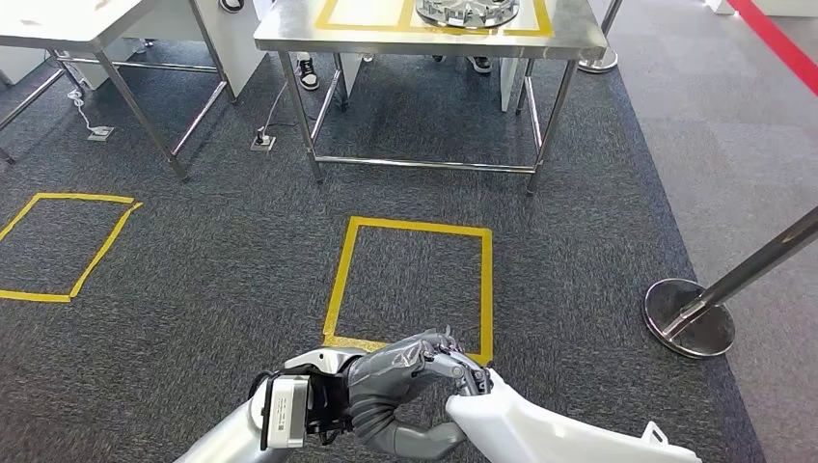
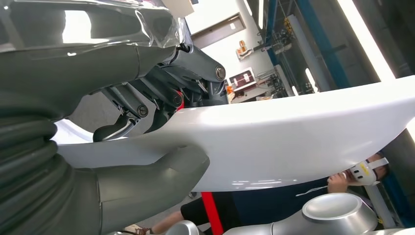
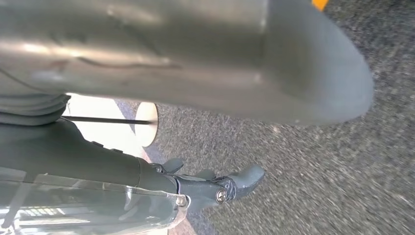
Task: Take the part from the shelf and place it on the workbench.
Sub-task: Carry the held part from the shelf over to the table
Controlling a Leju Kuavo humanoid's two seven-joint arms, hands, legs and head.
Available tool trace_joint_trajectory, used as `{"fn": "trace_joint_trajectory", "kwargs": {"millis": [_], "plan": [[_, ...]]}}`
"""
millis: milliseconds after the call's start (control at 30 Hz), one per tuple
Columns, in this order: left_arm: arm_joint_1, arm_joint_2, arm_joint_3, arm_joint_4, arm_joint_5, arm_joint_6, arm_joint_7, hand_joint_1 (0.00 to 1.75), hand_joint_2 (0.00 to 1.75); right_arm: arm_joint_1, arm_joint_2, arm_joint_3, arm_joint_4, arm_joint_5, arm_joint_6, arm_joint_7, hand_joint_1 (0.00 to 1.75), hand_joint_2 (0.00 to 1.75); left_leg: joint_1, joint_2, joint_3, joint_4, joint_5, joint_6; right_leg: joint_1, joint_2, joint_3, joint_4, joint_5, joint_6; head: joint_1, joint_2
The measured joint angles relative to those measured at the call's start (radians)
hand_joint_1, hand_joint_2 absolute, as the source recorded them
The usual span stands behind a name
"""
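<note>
My left hand (image 1: 405, 381) grips one end of a long, glossy white part (image 1: 550, 429) low in the head view. The part runs off toward the lower right. In the left wrist view the thumb (image 2: 147, 181) presses under the white part (image 2: 293, 137) and the dark fingers clamp it from the other side. My right hand (image 3: 98, 166) hangs over the carpet with its thumb and fingers (image 3: 240, 183) apart. Nothing lies near its palm. The steel workbench (image 1: 289, 39) stands ahead, marked with yellow tape.
A round metal part (image 1: 468, 12) lies on the workbench. A yellow tape square (image 1: 338, 289) marks the carpet before me, another (image 1: 96, 256) at left. A stanchion base (image 1: 690, 318) stands at right, a second table (image 1: 58, 39) at far left. Shoes (image 1: 309, 72) show behind the bench.
</note>
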Motion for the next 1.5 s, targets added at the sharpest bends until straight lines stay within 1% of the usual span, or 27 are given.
{"fn": "trace_joint_trajectory", "kwargs": {"millis": [67,167,233,300,333,367,400,467,500,533,600,667,733,800,833,867,900,967,1000,1033,1100,1167,1233,1300,1367,1400,1500], "plan": [[0.0,0.0,0.0,0.0,-0.001,0.0,0.002,1.75,1.75,0.0,0.002,0.0,0.0,0.001,0.0,-0.001,0.0,0.0,-0.006,0.0,0.011,-0.018,-0.015,0.014,0.001,-0.001,0.01,0.004,-0.001,0.015,0.001,0.0],[-0.001,-0.002,-0.002,-0.002,-0.002,0.001,0.005,1.75,1.75,-0.001,0.003,0.0,0.0,0.002,0.0,-0.003,0.0,0.0,-0.002,-0.001,0.048,-0.031,-0.005,0.035,0.0,-0.003,0.013,0.037,-0.01,0.028,0.003,0.0],[-0.004,-0.003,-0.004,-0.005,-0.003,0.001,0.006,1.75,1.75,-0.006,0.003,0.0,0.0,0.002,0.0,-0.004,0.0,0.0,-0.003,0.0,0.065,-0.035,-0.014,0.045,0.001,-0.002,-0.037,0.13,-0.048,0.03,0.008,0.0],[-0.004,-0.003,-0.006,-0.006,-0.004,0.001,0.007,1.75,1.75,-0.006,0.003,0.0,0.0,0.002,0.0,-0.005,0.0,0.0,-0.007,-0.004,0.072,-0.035,-0.025,0.052,0.005,-0.001,-0.123,0.248,-0.093,0.031,0.011,0.0],[-0.003,-0.003,-0.007,-0.006,-0.005,0.001,0.008,1.75,1.75,-0.003,0.003,0.0,0.0,0.002,0.0,-0.006,0.0,0.0,-0.01,-0.007,0.078,-0.035,-0.032,0.054,0.007,-0.001,-0.154,0.275,-0.099,0.029,0.011,0.0],[-0.002,-0.003,-0.008,-0.006,-0.005,0.001,0.009,1.75,1.75,0.0,0.003,0.0,0.0,0.002,0.0,-0.006,0.0,0.0,-0.011,-0.011,0.087,-0.034,-0.039,0.055,0.009,0.0,-0.166,0.265,-0.084,0.027,0.011,0.0],[-0.001,-0.003,-0.009,-0.006,-0.006,0.001,0.009,1.75,1.75,0.001,0.003,0.0,0.0,0.002,0.0,-0.007,0.0,0.0,-0.012,-0.013,0.099,-0.034,-0.048,0.054,0.011,0.0,-0.161,0.222,-0.05,0.023,0.011,0.0],[-0.001,-0.002,-0.01,-0.005,-0.006,0.001,0.01,1.75,1.75,0.001,0.003,0.0,0.0,0.003,-0.001,-0.007,0.0,0.0,-0.014,-0.015,0.121,-0.035,-0.068,0.05,0.016,0.0,-0.132,0.092,0.043,0.013,0.011,0.0],[0.0,-0.002,-0.011,-0.005,-0.007,0.001,0.01,1.75,1.75,0.001,0.003,0.0,0.0,0.003,-0.001,-0.008,0.0,0.0,-0.014,-0.015,0.127,-0.035,-0.076,0.046,0.019,0.0,-0.121,0.047,0.07,0.009,0.011,0.0],[0.0,-0.001,-0.011,-0.005,-0.007,0.001,0.011,1.75,1.75,0.001,0.003,0.0,0.0,0.003,-0.001,-0.008,0.0,0.0,-0.015,-0.016,0.13,-0.035,-0.083,0.041,0.023,0.001,-0.115,0.023,0.084,0.004,0.011,0.0],[0.0,-0.001,-0.011,-0.006,-0.008,0.002,0.012,1.75,1.75,0.002,0.002,0.0,0.001,0.004,-0.001,-0.008,0.0,0.0,-0.015,-0.017,0.133,-0.03,-0.087,0.032,0.025,0.002,-0.109,0.018,0.079,-0.004,0.009,0.0],[-0.001,-0.001,-0.011,-0.008,-0.008,0.002,0.012,1.75,1.75,0.001,0.001,0.0,0.0,0.004,-0.001,-0.007,0.0,0.0,-0.015,-0.014,0.11,0.017,-0.082,0.021,0.018,0.003,-0.092,0.012,0.075,-0.013,0.008,0.0],[-0.002,-0.001,-0.011,-0.01,-0.008,0.002,0.012,1.75,1.75,0.0,0.001,0.0,0.0,0.004,-0.001,-0.007,0.0,0.0,-0.011,-0.011,0.036,0.129,-0.094,0.006,0.011,0.004,-0.073,0.006,0.064,-0.019,0.006,0.0],[-0.001,0.001,-0.011,-0.01,-0.008,0.003,0.012,1.75,1.75,0.0,0.002,0.0,0.001,0.004,-0.001,-0.008,0.0,0.0,-0.002,-0.01,-0.053,0.24,-0.136,-0.008,0.005,0.004,-0.055,0.005,0.047,-0.018,0.005,0.0],[-0.001,0.002,-0.011,-0.01,-0.008,0.003,0.012,1.75,1.75,0.0,0.003,0.0,0.001,0.004,-0.001,-0.01,0.0,0.0,0.002,-0.009,-0.084,0.263,-0.149,-0.011,0.003,0.004,-0.045,0.005,0.039,-0.016,0.004,0.0],[-0.001,0.003,-0.011,-0.01,-0.008,0.003,0.012,1.75,1.75,0.0,0.003,0.0,0.0,0.002,0.0,-0.015,0.0,0.0,0.005,-0.009,-0.098,0.254,-0.143,-0.014,0.001,0.004,-0.033,0.005,0.029,-0.014,0.004,0.0],[-0.001,0.004,-0.012,-0.01,-0.008,0.003,0.012,1.75,1.75,0.0,0.003,-0.001,0.0,0.0,0.001,-0.021,0.0,0.0,0.008,-0.008,-0.095,0.213,-0.114,-0.014,-0.001,0.005,-0.019,0.005,0.019,-0.011,0.004,0.0],[-0.001,0.005,-0.012,-0.01,-0.008,0.003,0.012,1.75,1.75,-0.001,0.004,-0.004,0.0,-0.01,0.004,-0.034,0.0,0.0,0.009,-0.004,-0.057,0.082,-0.019,-0.012,-0.003,0.006,0.006,0.004,-0.001,-0.003,0.004,0.0],[-0.001,0.005,-0.012,-0.009,-0.009,0.003,0.012,1.75,1.75,-0.003,0.005,-0.007,0.0,-0.016,0.006,-0.039,0.0,0.0,0.008,-0.004,-0.04,0.033,0.006,-0.009,-0.003,0.008,0.014,0.003,-0.01,0.004,0.004,0.0],[-0.001,0.005,-0.012,-0.009,-0.009,0.003,0.012,1.75,1.75,-0.005,0.004,-0.011,0.0,-0.022,0.007,-0.042,0.0,0.0,0.005,-0.003,-0.028,0.006,0.019,-0.005,-0.003,0.01,0.019,0.0,-0.018,0.011,0.003,0.0],[-0.002,0.004,-0.013,-0.008,-0.009,0.002,0.013,1.75,1.75,-0.008,0.005,-0.019,0.0,-0.032,0.008,-0.046,0.0,0.0,0.002,-0.005,-0.014,-0.006,0.014,0.009,-0.003,0.012,0.031,-0.001,-0.019,0.026,0.003,0.0],[-0.004,-0.001,-0.014,-0.008,-0.009,0.001,0.013,1.75,1.75,-0.01,0.005,-0.026,0.0,-0.04,0.009,-0.05,0.0,0.0,0.005,-0.001,0.012,-0.016,0.02,0.025,-0.005,0.012,0.035,0.028,-0.013,0.034,0.005,0.0],[-0.007,-0.006,-0.015,-0.007,-0.009,0.001,0.012,1.75,1.75,-0.011,0.005,-0.034,0.001,-0.044,0.009,-0.052,0.0,0.0,0.005,0.005,0.034,-0.021,0.008,0.038,-0.004,0.01,-0.017,0.122,-0.027,0.036,0.008,0.0],[-0.009,-0.009,-0.016,-0.004,-0.009,0.0,0.012,1.75,1.75,-0.01,0.005,-0.041,0.001,-0.049,0.009,-0.054,0.0,0.0,0.0,0.006,0.046,-0.021,-0.007,0.047,0.0,0.01,-0.106,0.244,-0.078,0.038,0.011,0.0],[-0.009,-0.01,-0.018,0.001,-0.009,0.0,0.012,1.75,1.75,-0.005,0.005,-0.047,0.001,-0.054,0.009,-0.056,0.0,0.0,-0.006,0.006,0.064,-0.021,-0.024,0.051,0.005,0.01,-0.164,0.281,-0.114,0.035,0.012,0.0],[-0.01,-0.01,-0.019,0.003,-0.009,0.0,0.012,1.75,1.75,-0.003,0.006,-0.05,0.001,-0.057,0.009,-0.058,0.0,0.0,-0.009,0.007,0.076,-0.021,-0.034,0.051,0.008,0.01,-0.169,0.252,-0.1,0.029,0.012,0.0],[-0.012,-0.012,-0.023,0.011,-0.009,0.0,0.011,1.75,1.75,0.0,0.005,-0.063,0.001,-0.071,0.008,-0.069,0.0,0.0,-0.015,0.015,0.115,-0.02,-0.066,0.046,0.022,-0.006,-0.133,0.078,0.032,0.006,0.011,0.0]]}}
